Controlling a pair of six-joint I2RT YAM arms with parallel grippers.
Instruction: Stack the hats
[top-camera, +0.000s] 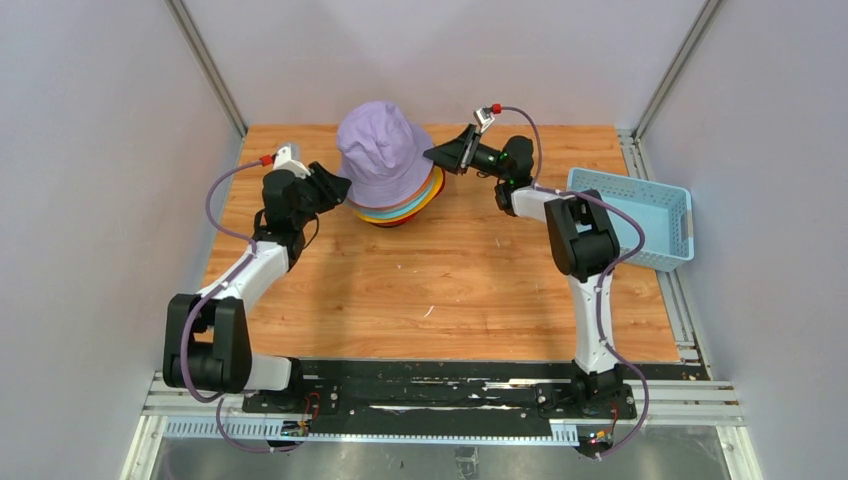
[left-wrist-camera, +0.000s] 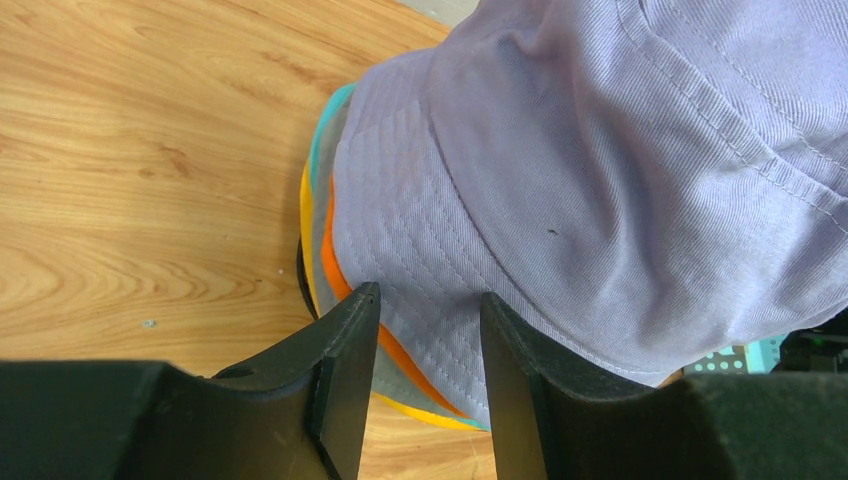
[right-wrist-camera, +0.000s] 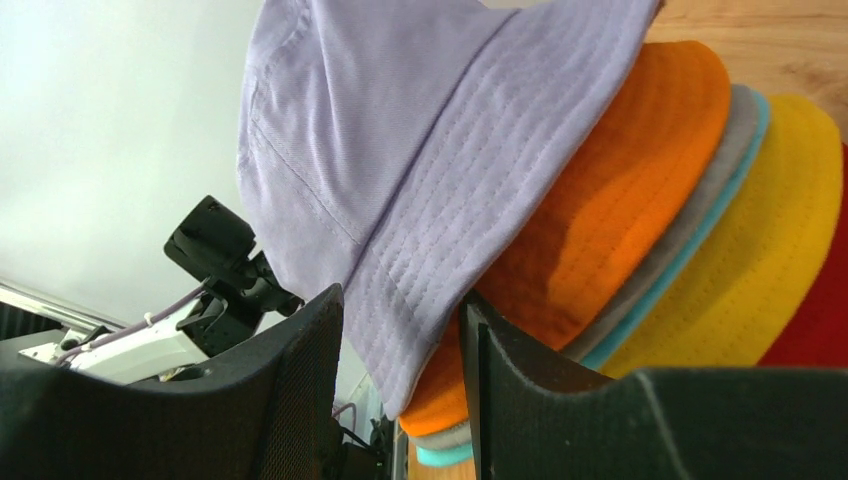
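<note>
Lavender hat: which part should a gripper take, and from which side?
The lavender hat's brim, edge-on from left or right. It flares out thin and flat below the rounded crown, so both its faces can be pinched.

The lavender hat (top-camera: 380, 150) is sitting crown-up, topping orange (right-wrist-camera: 620, 180), grey (right-wrist-camera: 742, 105), teal (right-wrist-camera: 445, 456), yellow (right-wrist-camera: 765, 260) and seemingly red (right-wrist-camera: 818, 325) hats, all nesting at the table's (top-camera: 450, 290) far middle.

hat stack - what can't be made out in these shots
- Whatever is under the stack: all views, hidden by the hats.
- Lower hats' crowns: top view, covered by the lavender hat; only brims show.
- Red hat: right wrist view, cut by the frame edge.
- Part of the basket: top view, behind the right arm.
</note>
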